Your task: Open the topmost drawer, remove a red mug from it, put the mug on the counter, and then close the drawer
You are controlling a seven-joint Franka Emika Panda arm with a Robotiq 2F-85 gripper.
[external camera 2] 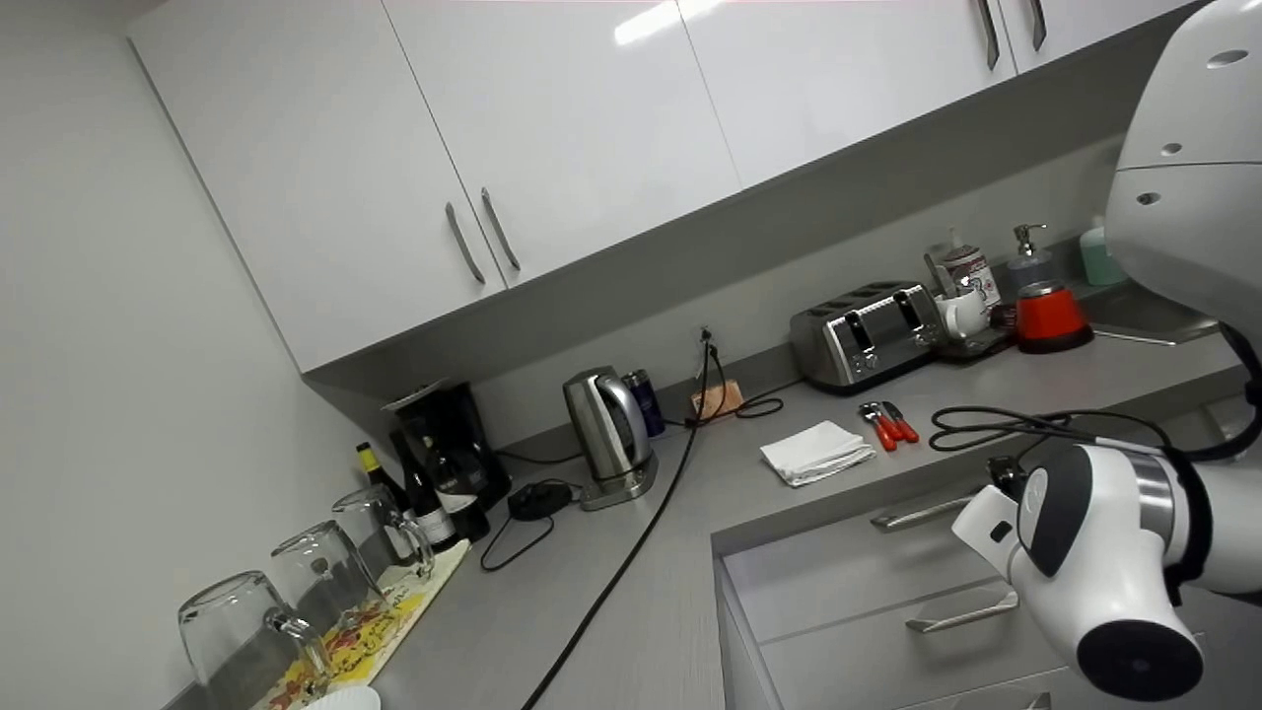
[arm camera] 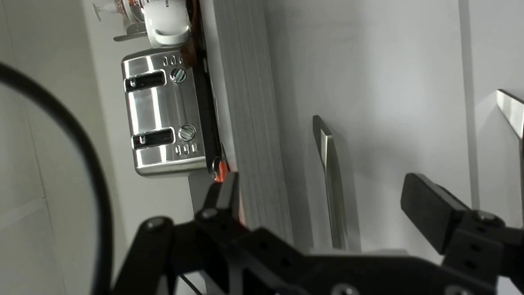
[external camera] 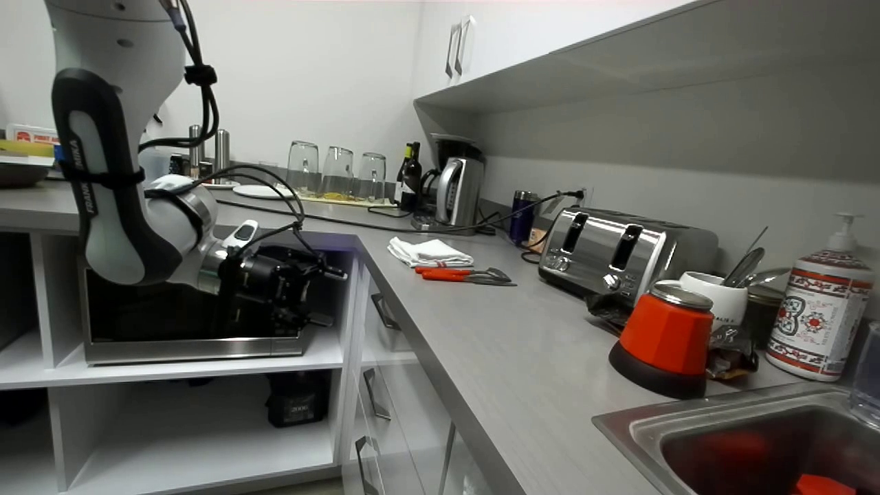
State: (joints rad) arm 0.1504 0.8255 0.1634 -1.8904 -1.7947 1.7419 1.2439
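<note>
The topmost drawer (arm camera: 385, 82) appears shut beneath the counter (external camera: 474, 330), its white front facing my gripper (arm camera: 323, 186). Its slim metal handle (arm camera: 335, 192) lies within the gap between my spread fingers in the wrist view, with its lower end hidden behind the gripper body. No contact with the handle shows. In an exterior view the gripper (external camera: 330, 297) points toward the drawer front from in front of the microwave, its jaws wide apart and holding nothing. The drawer handle (external camera 2: 922, 513) also appears in an exterior view. The red mug is out of view.
On the counter are a folded white cloth (external camera: 430, 252), orange-handled tools (external camera: 464, 276), a toaster (external camera: 625, 251) and an orange-red cone-shaped item (external camera: 663, 337) beside the sink (external camera: 619, 421). Another drawer's handle (external camera 2: 961, 613) sits lower down. The microwave (external camera: 192, 350) stands on a shelf behind the gripper.
</note>
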